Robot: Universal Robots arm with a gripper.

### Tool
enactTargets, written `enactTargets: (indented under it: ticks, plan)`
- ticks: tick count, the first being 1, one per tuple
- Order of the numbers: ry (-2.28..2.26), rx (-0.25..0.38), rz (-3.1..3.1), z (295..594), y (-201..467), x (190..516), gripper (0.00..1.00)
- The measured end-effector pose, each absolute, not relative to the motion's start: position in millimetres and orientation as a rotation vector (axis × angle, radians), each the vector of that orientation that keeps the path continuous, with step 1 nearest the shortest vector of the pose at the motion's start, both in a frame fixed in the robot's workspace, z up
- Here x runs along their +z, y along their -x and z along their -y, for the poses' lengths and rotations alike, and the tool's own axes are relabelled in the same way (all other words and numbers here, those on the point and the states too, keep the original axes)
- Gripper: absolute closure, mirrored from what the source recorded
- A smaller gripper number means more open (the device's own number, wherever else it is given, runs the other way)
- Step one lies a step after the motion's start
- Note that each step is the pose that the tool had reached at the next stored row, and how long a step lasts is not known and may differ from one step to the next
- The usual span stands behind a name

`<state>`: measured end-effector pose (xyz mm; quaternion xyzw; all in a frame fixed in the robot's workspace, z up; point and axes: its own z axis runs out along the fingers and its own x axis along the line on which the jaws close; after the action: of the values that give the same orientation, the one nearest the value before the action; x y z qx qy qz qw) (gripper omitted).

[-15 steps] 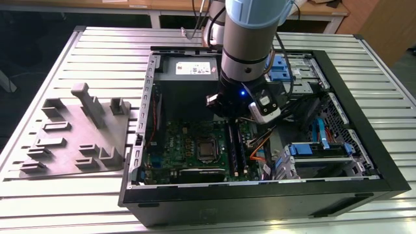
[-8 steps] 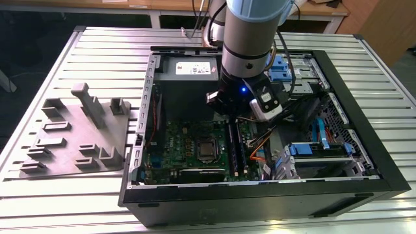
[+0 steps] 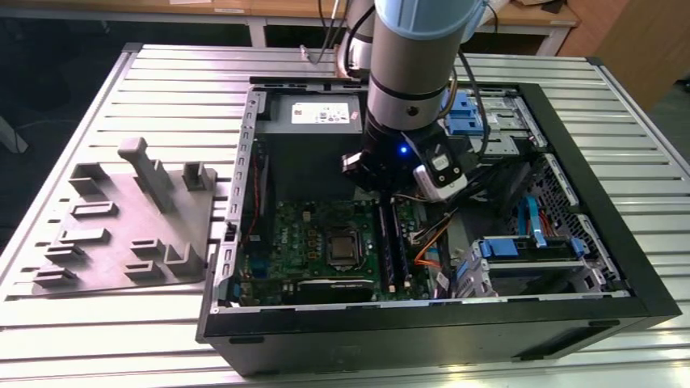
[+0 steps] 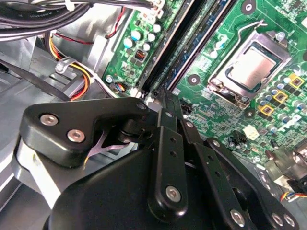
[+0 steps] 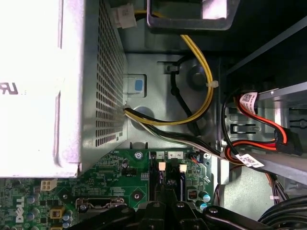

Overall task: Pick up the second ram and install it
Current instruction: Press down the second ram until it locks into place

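Hand [image 3: 385, 196] low inside open computer case [image 3: 603, 234], over motherboard [image 3: 313, 238] memory slots [image 4: 180, 45]; whether fingers pinch second ram, cannot tell.

A ribbed aluminium worktable [image 3: 161, 69] of long parallel slats is carrying two things. An open black computer case [image 3: 431, 339] is lying flat across its middle, and a grey plastic fixture plate [image 3: 124, 222] is resting just beside it toward the exterior view's left.
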<state>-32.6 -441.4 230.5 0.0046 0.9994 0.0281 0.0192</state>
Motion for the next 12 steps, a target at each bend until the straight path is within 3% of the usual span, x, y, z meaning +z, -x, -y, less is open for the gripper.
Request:
enactTargets:
  ticks: [12]
  plan:
    - [-0.014,0.088,-3.102,441.2,32.5,224.8,0.90]
